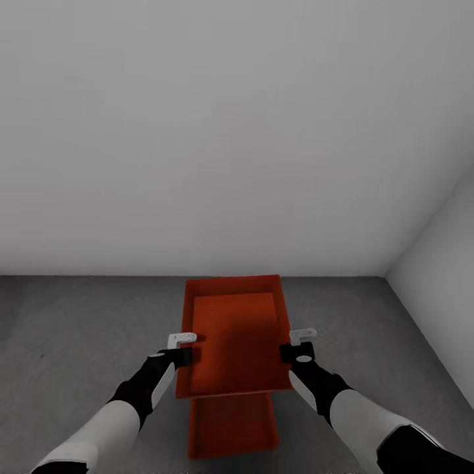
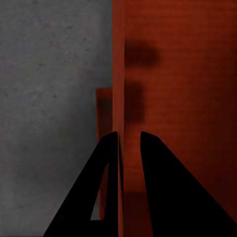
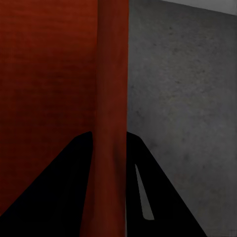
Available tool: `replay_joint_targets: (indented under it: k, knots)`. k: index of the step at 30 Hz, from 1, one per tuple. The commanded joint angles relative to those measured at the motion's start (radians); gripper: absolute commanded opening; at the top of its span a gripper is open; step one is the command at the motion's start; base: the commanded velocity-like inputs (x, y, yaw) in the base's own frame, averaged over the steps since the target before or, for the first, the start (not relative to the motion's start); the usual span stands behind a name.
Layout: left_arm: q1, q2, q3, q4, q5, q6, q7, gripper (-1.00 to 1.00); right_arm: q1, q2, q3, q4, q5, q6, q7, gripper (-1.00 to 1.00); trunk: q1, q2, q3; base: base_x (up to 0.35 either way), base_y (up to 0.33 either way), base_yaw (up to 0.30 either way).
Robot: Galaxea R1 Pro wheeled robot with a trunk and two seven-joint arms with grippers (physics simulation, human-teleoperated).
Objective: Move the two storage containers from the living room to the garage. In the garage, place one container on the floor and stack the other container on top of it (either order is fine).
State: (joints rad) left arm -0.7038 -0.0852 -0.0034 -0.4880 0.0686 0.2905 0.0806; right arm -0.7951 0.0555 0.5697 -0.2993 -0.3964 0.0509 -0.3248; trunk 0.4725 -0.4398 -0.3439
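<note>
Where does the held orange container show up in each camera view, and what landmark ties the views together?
Head view: the held container sits low in the centre, between both grippers.
Left wrist view: its side wall runs between the left gripper fingers.
Right wrist view: its other side wall runs between the right gripper fingers.
Shared landmark: the grey concrete floor.

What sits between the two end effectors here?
The upper container, each side wall pinched by the left end effector and right end effector; head view.
</note>
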Motion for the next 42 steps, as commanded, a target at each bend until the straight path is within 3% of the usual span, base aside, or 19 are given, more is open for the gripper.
replay_joint_targets:
  k: [1, 23, 30, 42]
  knots:
    - [0.0, -0.001, -0.015, -0.005, 0.007, 0.006, 0.011, -1.0, -0.001, 0.0, 0.012, 0.002, -0.024, 0.03, -0.009, -1.0, 0.004, -0.009, -0.006, 0.0, 0.0, 0.0]
    - [0.0, -0.001, -0.014, -0.007, 0.005, 0.006, 0.012, -1.0, -0.001, 0.0, 0.012, 0.002, -0.024, 0.031, -0.009, -1.0, 0.089, -0.163, -0.111, 0.0, 0.0, 0.0]
    - [0.0, -0.001, -0.015, -0.014, 0.006, 0.003, 0.01, -1.0, -0.001, 0.0, 0.012, 0.002, -0.024, 0.031, -0.008, -1.0, 0.089, -0.163, -0.122, 0.0, 0.0, 0.0]
    - [0.0, -0.001, -0.015, -0.011, 0.007, 0.005, 0.01, -1.0, -0.001, 0.0, 0.012, 0.002, -0.024, 0.031, -0.008, -1.0, 0.135, -0.247, -0.179, 0.0, 0.0, 0.0]
